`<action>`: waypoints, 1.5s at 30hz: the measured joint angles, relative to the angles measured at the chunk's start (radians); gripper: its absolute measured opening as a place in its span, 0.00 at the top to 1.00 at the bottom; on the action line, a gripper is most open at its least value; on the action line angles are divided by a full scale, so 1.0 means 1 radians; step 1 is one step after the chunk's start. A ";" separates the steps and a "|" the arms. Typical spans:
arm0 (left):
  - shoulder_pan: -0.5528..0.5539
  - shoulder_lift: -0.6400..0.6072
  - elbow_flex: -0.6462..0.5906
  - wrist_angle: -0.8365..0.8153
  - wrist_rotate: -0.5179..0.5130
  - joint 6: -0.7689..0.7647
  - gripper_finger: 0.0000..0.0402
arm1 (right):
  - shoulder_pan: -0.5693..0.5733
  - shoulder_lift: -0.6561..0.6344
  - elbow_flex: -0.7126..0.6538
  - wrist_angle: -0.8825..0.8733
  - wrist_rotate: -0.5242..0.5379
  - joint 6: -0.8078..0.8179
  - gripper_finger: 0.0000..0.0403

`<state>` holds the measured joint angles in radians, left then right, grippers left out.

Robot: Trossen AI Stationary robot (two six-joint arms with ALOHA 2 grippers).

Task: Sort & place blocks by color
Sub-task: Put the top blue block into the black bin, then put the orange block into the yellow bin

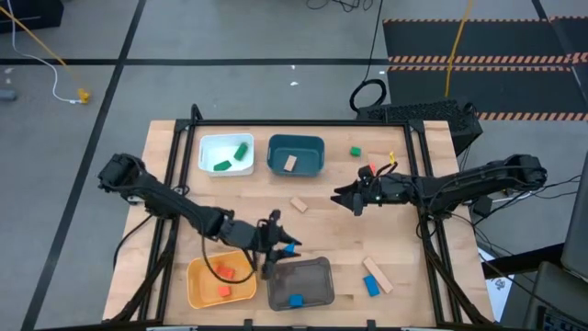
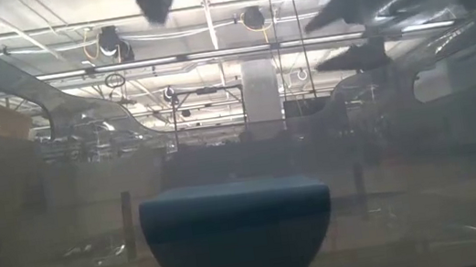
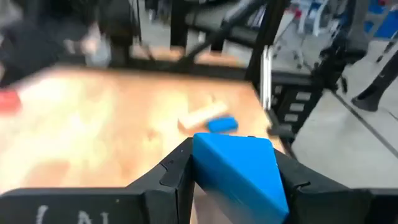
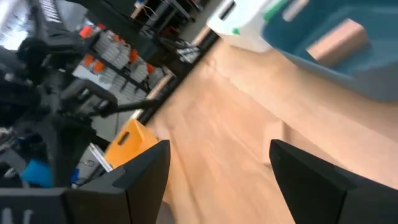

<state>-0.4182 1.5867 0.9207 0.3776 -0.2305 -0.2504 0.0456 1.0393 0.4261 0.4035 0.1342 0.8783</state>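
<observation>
My left gripper (image 1: 280,246) is shut on a blue block (image 1: 290,248), just beyond the far rim of the grey bin (image 1: 317,268). The block fills the gap between the fingers in the left wrist view (image 3: 236,171). My right gripper (image 1: 342,198) is open and empty over the table's middle right, its two fingers wide apart in the right wrist view (image 4: 217,155). Loose on the table lie a tan block (image 1: 299,204), a green block (image 1: 355,152), a tan bar (image 1: 377,274) and a blue block (image 1: 370,287). My left gripper pinches the blue block by two opposite side faces (image 3: 198,168) between its two fingers (image 3: 174,177). The fingers point roughly toward the table's right edge. The block sits tilted in the hold, one corner up; it is clear of the table.
The white bin (image 1: 204,147) holds green blocks, the teal bin (image 1: 276,152) a tan block, the yellow bin (image 1: 197,290) orange blocks, and the grey bin a blue block. A small red block (image 1: 372,171) lies by the right arm. The table's middle is bare wood.
</observation>
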 joint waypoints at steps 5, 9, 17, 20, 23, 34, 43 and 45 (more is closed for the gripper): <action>0.010 0.083 -0.001 0.035 0.020 -0.164 0.68 | 0.000 0.000 -0.030 0.002 0.001 0.000 0.34; 0.035 0.106 0.000 0.042 0.153 -0.294 0.68 | 0.000 0.000 -0.046 0.004 0.002 0.000 0.34; 0.017 0.105 0.000 0.036 0.335 -0.335 0.66 | 0.000 0.000 -0.076 0.002 0.003 -0.001 0.34; 0.028 0.105 0.000 0.033 0.404 -0.319 0.66 | 0.000 0.000 -0.082 0.003 0.003 -0.001 0.34; 0.048 0.105 0.000 -0.019 0.451 -0.301 0.69 | 0.000 0.000 -0.088 0.002 0.003 -0.004 0.34; 0.023 0.105 0.000 -0.141 0.446 -0.235 0.53 | 0.022 0.000 -0.112 0.002 0.005 0.051 0.34; 0.001 0.118 -0.001 -0.093 0.356 -0.214 0.54 | 0.029 0.000 -0.112 0.002 0.048 0.049 0.34; 0.017 0.116 0.000 -0.046 0.346 -0.205 0.56 | 0.029 0.000 -0.112 0.002 0.050 0.049 0.34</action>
<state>-0.4012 1.7023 0.9203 0.3317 0.1156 -0.4557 0.0744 1.0393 0.3141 0.4059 0.1843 0.9270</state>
